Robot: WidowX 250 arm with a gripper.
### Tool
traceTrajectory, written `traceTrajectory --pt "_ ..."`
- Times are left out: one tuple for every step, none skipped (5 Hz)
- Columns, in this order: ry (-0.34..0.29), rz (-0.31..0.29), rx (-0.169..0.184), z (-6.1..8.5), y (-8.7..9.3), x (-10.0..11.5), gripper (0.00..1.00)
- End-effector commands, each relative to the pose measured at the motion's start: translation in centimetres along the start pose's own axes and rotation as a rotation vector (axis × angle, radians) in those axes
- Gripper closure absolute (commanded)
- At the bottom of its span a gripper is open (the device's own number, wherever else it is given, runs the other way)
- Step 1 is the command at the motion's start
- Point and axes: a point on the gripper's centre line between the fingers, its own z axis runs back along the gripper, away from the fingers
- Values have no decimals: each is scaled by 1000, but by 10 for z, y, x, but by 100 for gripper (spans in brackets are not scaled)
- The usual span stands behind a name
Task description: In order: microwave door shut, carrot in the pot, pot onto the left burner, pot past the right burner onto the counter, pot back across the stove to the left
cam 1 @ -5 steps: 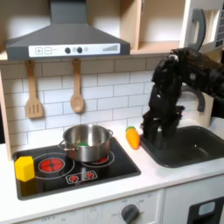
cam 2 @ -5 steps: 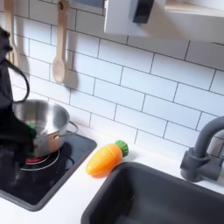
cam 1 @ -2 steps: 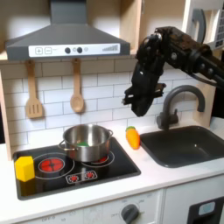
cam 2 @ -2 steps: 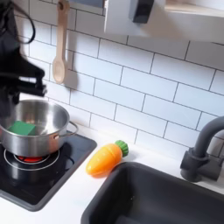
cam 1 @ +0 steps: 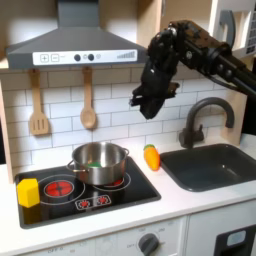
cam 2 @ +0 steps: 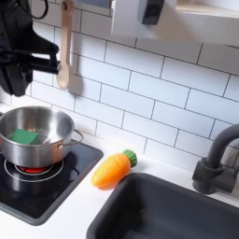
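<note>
Claw (cam 1: pixel 146 108) hangs well above pot (cam 1: pixel 99 162) and carrot (cam 1: pixel 151 157).

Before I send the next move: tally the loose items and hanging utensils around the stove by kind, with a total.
Steel pot: 1
Orange carrot: 1
Yellow block: 1
Green item inside the pot: 1
Wooden spoon hanging on the tile wall: 1
Wooden slotted spatula hanging on the tile wall: 1
Total: 6
</note>
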Motion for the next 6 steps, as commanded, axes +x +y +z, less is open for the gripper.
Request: traceTrajectory --pt "-94 20 7 7 17 32 100" --pt "-133 30 14 12 25 46 100" --pt "-169 31 21 14 30 57 100" --pt "-214 38 27 17 37 70 100" --pt "-250 42 22 20 42 82 100" --pt "-269 43 16 24 41 88 100"
